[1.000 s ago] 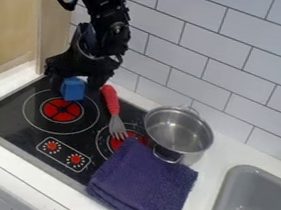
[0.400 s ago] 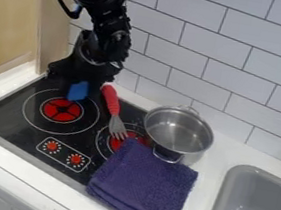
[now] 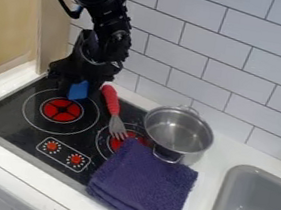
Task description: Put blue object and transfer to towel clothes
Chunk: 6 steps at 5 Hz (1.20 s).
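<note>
The black gripper point(image 3: 79, 85) hangs low over the back left of the black stove, shut on the blue object point(image 3: 78, 91). Part of the blue object is hidden by the gripper; its visible face is tilted, just behind the left burner. A folded purple towel point(image 3: 145, 185) lies at the front right, over the stove's right edge and onto the white counter.
A fork with a red handle point(image 3: 110, 99) lies right of the gripper, its tines near the towel. A metal pot point(image 3: 178, 129) stands behind the towel. At the right is a grey sink point(image 3: 222, 204); a tiled wall rises behind.
The gripper has closed around the blue object, which has turned and tilted a little. The arm has shifted slightly to the right. Fork, pot and towel have not moved.
</note>
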Motion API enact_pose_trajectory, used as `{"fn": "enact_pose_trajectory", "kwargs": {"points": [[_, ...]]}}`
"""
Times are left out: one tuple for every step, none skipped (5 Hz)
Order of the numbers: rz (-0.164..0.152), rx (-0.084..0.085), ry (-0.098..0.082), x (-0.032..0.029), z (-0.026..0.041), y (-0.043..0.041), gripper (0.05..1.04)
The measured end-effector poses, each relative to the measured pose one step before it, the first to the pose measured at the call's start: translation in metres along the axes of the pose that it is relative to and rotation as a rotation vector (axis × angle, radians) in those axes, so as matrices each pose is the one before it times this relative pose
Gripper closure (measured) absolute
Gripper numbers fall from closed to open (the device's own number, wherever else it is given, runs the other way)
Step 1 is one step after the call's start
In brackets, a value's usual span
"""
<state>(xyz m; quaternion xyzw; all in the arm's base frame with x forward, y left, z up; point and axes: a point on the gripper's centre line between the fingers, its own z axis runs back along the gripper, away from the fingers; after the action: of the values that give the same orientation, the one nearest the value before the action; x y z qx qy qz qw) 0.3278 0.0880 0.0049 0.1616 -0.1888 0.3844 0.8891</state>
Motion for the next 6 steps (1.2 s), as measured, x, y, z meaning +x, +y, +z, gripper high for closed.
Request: {"fn": "enact_pose_trajectory", "kwargs": {"points": [[0.0191,-0.0312,-0.0323,0.00841,0.01542,-0.00166,0.504],[0.0035,-0.0266,-0.0246,0.00323,0.01796,0.0002,0.504],[-0.013,-0.0175,-0.025,-0.00381,0.02234,-0.00262,0.504],[-0.0099,-0.037,-0.0201,-0.01046,0.02119,-0.00212,0.504],[-0.0466,-0.0461,-0.0075,-0.02654,0.02508,-0.01127,0.504],[-0.0627,-0.0262,0.013,-0.03303,0.01678,-0.01437,0.504]]}}
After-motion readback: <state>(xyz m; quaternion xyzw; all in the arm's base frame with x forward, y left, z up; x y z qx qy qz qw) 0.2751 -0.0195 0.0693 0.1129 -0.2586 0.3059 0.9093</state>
